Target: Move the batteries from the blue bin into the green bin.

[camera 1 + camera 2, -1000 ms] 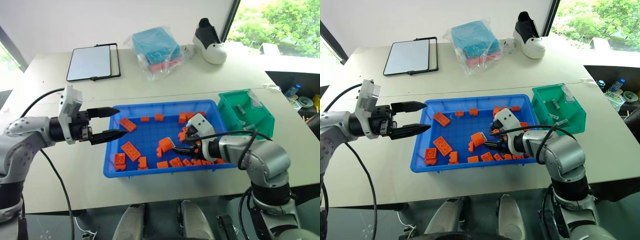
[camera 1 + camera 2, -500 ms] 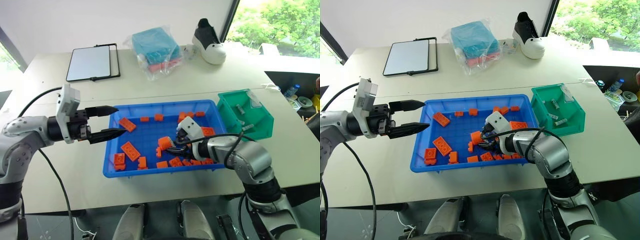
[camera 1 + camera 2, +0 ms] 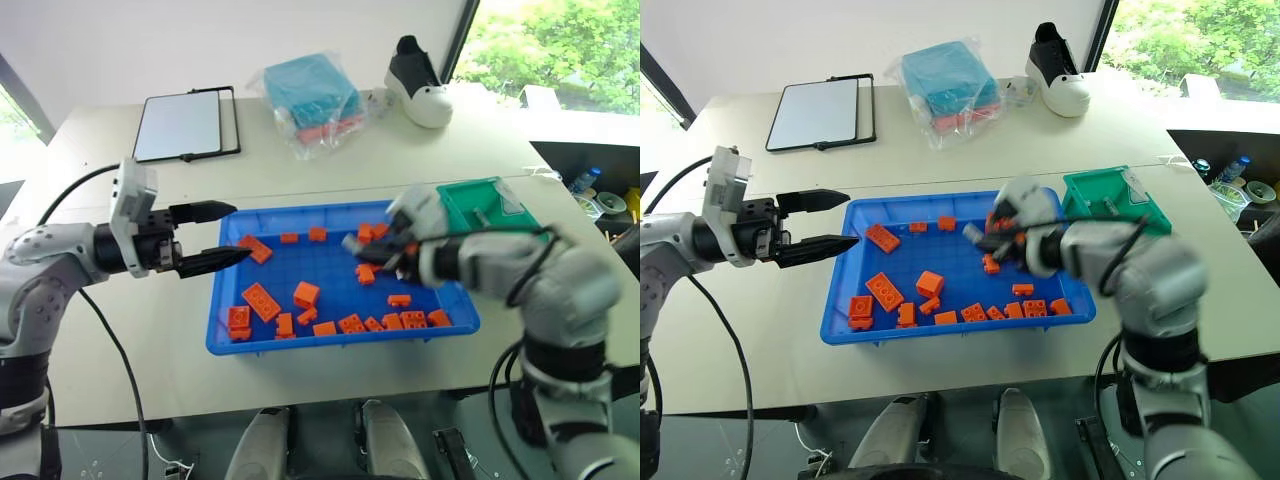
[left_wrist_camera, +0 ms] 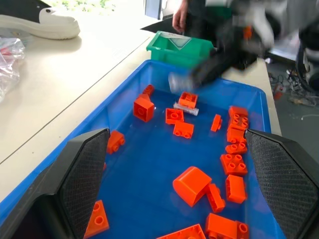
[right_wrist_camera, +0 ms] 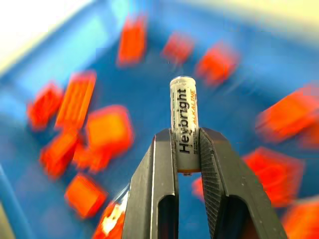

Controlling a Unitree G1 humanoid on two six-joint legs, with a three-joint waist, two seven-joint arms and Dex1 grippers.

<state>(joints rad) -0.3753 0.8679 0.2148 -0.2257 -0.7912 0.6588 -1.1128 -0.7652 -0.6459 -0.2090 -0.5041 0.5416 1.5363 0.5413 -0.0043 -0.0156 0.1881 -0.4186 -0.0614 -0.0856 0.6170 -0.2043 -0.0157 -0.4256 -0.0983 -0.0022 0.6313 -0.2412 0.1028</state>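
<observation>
The blue bin (image 3: 224,336) lies in the middle of the table with orange bricks scattered in it. My right gripper (image 3: 362,246) hovers above the bin's right half, shut on a silver battery (image 5: 183,118) that sticks out past its fingertips (image 5: 164,144). Another battery (image 4: 185,109) lies on the bin floor beside an orange brick. The green bin (image 3: 503,198) stands against the blue bin's right end, partly hidden by my right arm. My left gripper (image 3: 240,231) is open and level over the bin's left rim, holding nothing.
Orange bricks (image 3: 261,301) litter the blue bin, most of them along its near side. A framed white board (image 3: 185,125), a clear bag with a blue packet (image 3: 312,95) and a black-and-white shoe (image 3: 420,72) lie at the back of the table.
My right gripper closed on a battery among the bricks near the bin's front and rose with it, shifting toward the green bin. The left arm stayed put.
</observation>
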